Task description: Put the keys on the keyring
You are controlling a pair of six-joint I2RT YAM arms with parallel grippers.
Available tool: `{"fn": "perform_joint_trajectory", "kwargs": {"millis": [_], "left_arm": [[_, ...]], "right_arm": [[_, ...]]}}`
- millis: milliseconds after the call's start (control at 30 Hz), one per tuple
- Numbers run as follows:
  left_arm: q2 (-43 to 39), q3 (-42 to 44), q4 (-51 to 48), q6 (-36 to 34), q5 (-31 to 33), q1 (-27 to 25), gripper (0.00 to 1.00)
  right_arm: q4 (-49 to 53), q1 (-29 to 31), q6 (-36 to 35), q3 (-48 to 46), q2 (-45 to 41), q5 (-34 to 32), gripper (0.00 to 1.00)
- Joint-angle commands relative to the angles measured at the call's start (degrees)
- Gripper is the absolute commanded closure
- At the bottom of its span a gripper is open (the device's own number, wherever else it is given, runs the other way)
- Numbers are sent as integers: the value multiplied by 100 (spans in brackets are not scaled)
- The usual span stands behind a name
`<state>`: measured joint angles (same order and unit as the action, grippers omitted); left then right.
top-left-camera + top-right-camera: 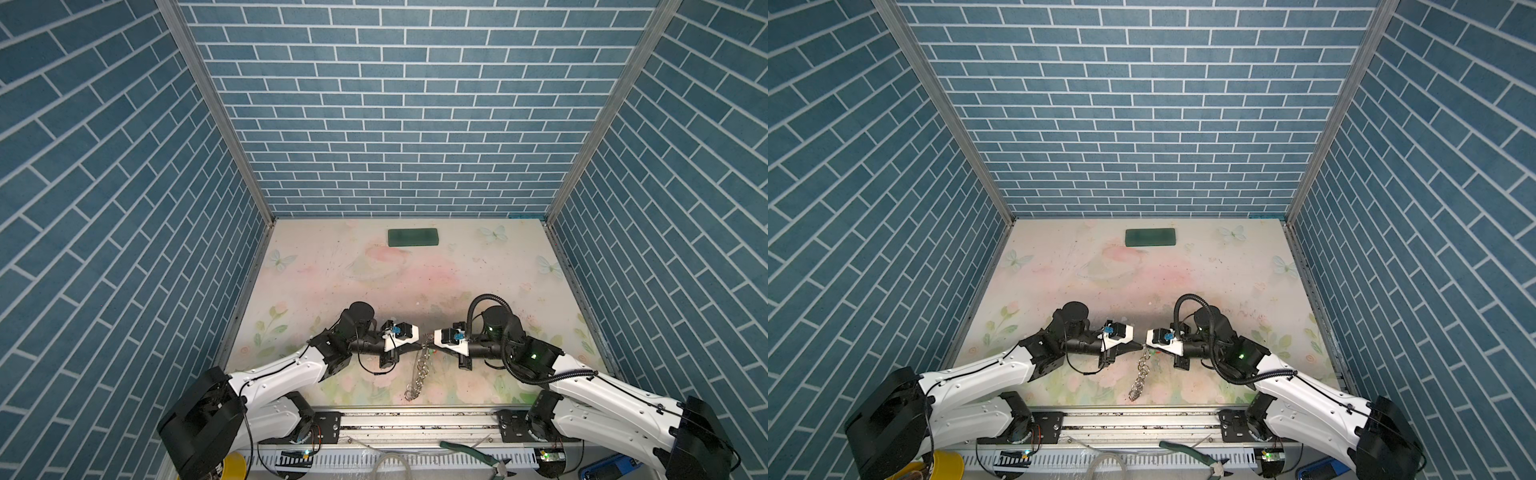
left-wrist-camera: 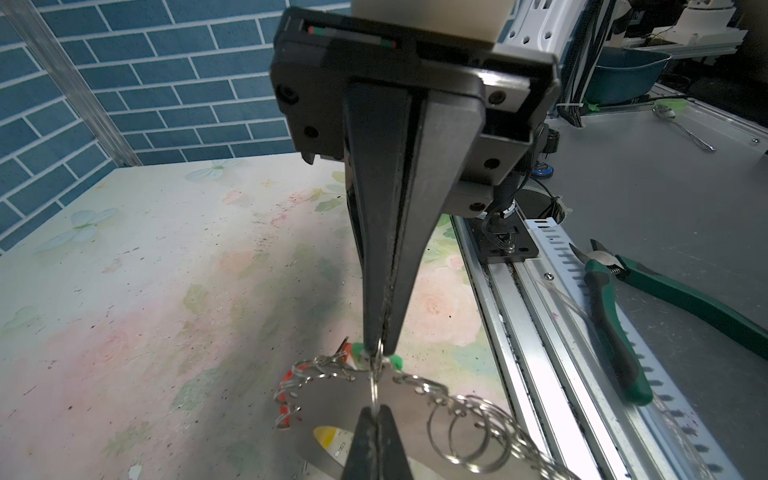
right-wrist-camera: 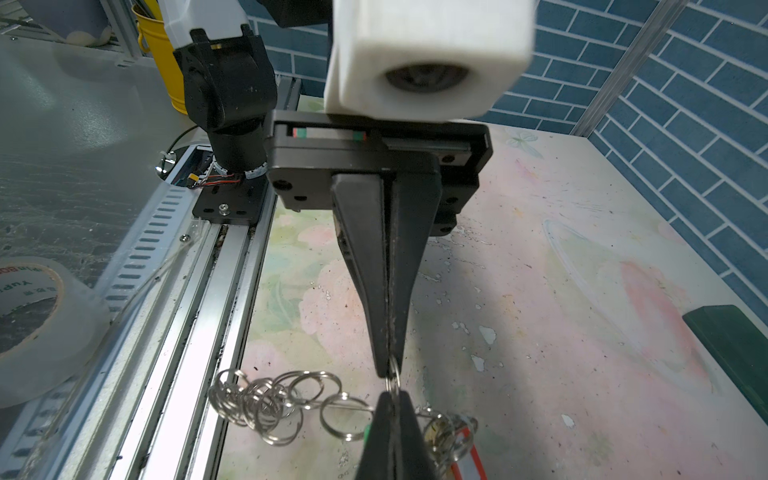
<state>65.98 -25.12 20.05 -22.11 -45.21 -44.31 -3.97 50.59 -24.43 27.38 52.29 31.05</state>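
Two claws meet tip to tip. At left, the left claw (image 3: 388,370), jaws pressed together, pinches a small split ring (image 3: 393,377) of the keyring (image 1: 419,371), which trails from the tips toward the front rail (image 1: 415,419). Keys (image 2: 357,350) with green, red and yellow tags sit just under the tips. The right claw (image 2: 379,347), also pressed together, nips the same ring.
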Motion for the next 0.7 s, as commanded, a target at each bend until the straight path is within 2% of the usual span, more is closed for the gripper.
{"fn": "perform_joint_trajectory", "kwargs": {"millis": [0, 367, 667], "left_arm": [[83, -65, -237, -24, -155, -34, 100], [117, -81, -253, -22, -177, -42, 100], [174, -113, -306, -26, -305, -66, 100]], "right_arm": [[-251, 21, -282, 269, 36, -88, 100], [-377, 43, -322, 285, 101, -155, 100], [-600, 119, -318, 269, 183, -469, 100]]}}
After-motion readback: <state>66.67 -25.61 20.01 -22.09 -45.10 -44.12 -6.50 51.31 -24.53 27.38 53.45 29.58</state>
